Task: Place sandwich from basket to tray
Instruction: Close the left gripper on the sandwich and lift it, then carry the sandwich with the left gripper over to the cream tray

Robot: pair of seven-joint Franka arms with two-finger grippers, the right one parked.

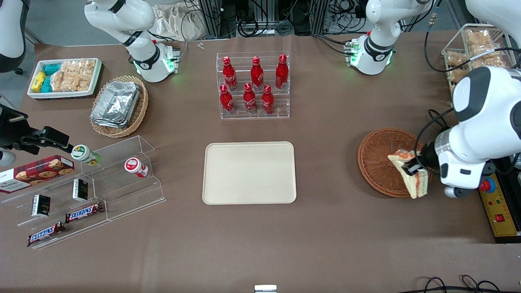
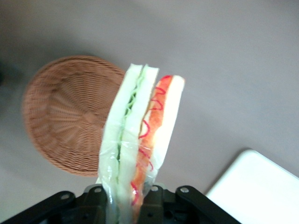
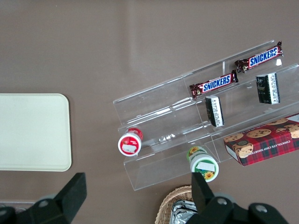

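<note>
1. Sandwich (image 1: 412, 176) was held in the air, hanging over the rim of the basket (image 1: 380, 158) nearest the front camera, on the working arm's side.
2. It was gripped by the gripper (image 1: 412, 168), whose fingers were clamped on the wrapped wedge.
3. Nothing was seen inside the basket.
4. The tray (image 1: 249, 172) was lying flat, well apart from the basket, toward the parked arm's end.

The left arm's tool (image 1: 412, 169) hangs raised above the table, fingers clamped on the sandwich.
</note>
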